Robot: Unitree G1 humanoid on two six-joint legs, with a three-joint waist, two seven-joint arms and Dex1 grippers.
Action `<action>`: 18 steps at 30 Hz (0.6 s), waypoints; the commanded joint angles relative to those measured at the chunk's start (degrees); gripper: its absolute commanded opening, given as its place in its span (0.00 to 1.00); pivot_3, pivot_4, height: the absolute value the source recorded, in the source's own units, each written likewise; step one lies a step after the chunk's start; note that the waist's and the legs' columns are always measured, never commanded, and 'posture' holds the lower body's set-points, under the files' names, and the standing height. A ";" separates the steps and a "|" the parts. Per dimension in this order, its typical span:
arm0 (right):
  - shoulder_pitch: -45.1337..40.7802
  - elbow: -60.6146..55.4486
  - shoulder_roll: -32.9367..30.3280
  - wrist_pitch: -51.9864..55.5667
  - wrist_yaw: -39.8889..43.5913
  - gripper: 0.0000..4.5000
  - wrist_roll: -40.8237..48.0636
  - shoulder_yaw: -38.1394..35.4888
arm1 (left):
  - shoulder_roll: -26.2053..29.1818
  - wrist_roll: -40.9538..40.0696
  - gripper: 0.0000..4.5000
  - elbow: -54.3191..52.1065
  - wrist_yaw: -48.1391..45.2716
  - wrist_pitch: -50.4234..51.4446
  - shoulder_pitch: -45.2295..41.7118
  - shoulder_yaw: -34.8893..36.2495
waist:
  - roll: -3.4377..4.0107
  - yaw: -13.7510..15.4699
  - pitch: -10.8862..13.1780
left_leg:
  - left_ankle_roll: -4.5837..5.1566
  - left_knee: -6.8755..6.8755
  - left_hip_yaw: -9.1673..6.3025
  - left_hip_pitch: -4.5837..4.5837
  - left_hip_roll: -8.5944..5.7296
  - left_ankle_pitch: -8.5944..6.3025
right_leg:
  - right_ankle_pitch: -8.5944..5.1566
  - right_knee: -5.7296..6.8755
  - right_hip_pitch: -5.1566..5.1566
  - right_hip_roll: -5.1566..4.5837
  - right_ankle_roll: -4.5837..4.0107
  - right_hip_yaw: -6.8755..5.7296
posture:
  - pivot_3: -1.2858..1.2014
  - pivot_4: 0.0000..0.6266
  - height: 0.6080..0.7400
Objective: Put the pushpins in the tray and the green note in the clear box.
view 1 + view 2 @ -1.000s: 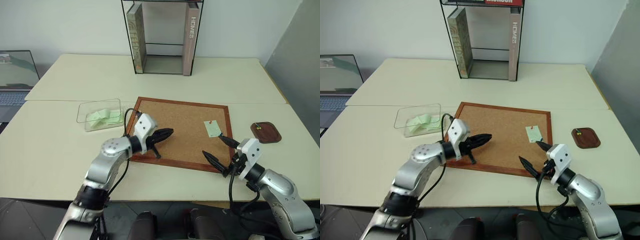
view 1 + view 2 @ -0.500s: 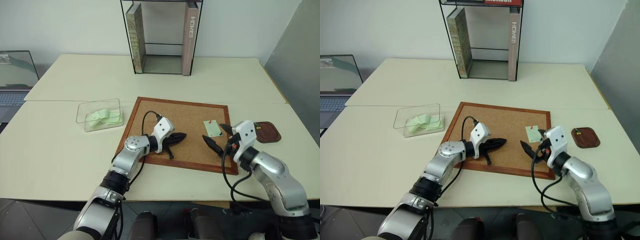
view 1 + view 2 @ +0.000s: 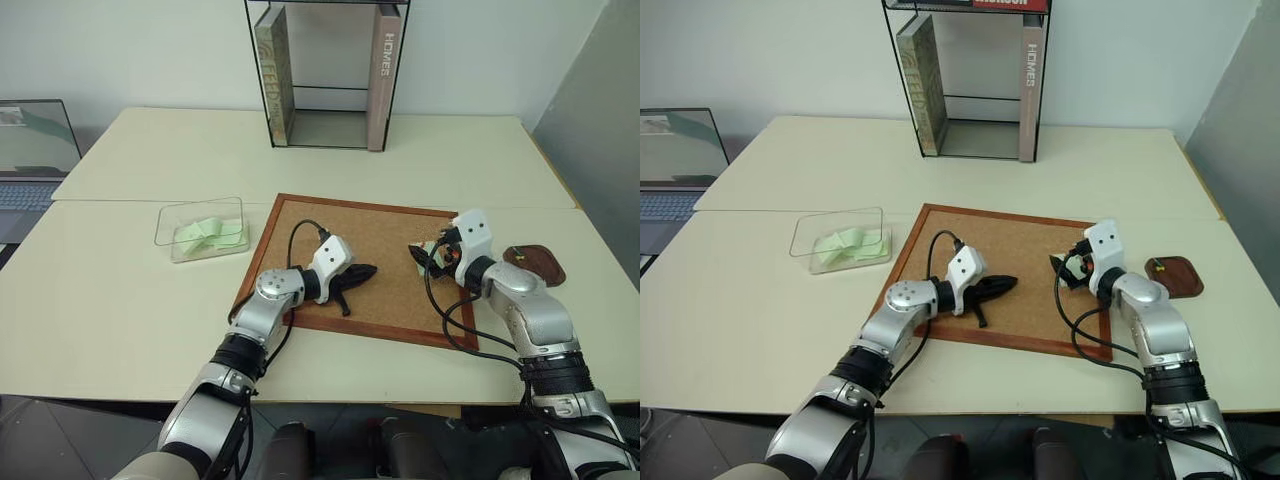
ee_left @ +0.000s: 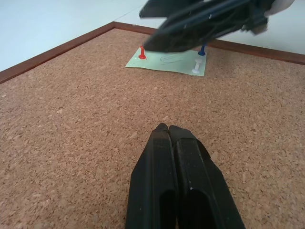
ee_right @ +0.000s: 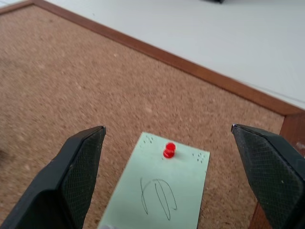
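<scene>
The green note (image 4: 167, 59) lies on the corkboard (image 3: 350, 225) near its right edge. Three pushpins hold the note: a red one (image 5: 168, 150), a blue one (image 4: 202, 50) and a pale one (image 4: 196, 67). My right gripper (image 3: 428, 252) hovers open just over the note, its fingers either side of the red pin. My left gripper (image 3: 365, 271) is shut on nothing, resting low over the board's middle and pointing toward the note. The tray (image 3: 535, 265) sits right of the board. The clear box (image 3: 202, 228), left of the board, holds several green notes.
A tall black wire book stand (image 3: 325, 75) with books stands at the back centre of the table. A laptop (image 3: 35, 150) is at the far left. Bare cream tabletop surrounds the board in front and on both sides.
My right gripper has moved forward from the board's near right edge to just over the note, still open. My left gripper shifted right and down onto the board's middle, then held still.
</scene>
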 commanded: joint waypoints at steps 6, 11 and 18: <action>-1.32 1.64 1.64 -3.76 -0.34 0.72 -2.34 -0.14 | 0.08 0.69 0.00 -1.75 -0.37 2.58 2.15 -0.14 | 0.00 -0.16 0.00 | 0.00 -0.01 -0.02 0.01 0.03 0.00 | -0.02 0.02 -0.01 0.01 0.03 -0.01 | 0.52 0.24 1.00; -1.51 1.95 2.72 -3.38 -0.52 0.47 -3.16 0.09 | 0.14 1.10 0.00 -2.78 -0.89 4.35 2.35 -0.62 | 0.00 -0.21 0.00 | 0.00 -0.01 -0.01 0.00 0.03 0.00 | -0.02 0.02 -0.01 0.01 0.03 -0.01 | 0.52 0.24 1.00; -2.15 1.58 2.99 -2.01 -1.63 0.18 -4.04 -0.56 | -0.41 0.68 0.00 -4.59 -0.74 6.18 2.38 -0.43 | 0.00 -0.19 0.00 | 0.00 -0.01 -0.01 0.00 0.02 0.00 | -0.02 0.02 -0.01 0.00 0.03 -0.01 | 0.52 0.24 1.00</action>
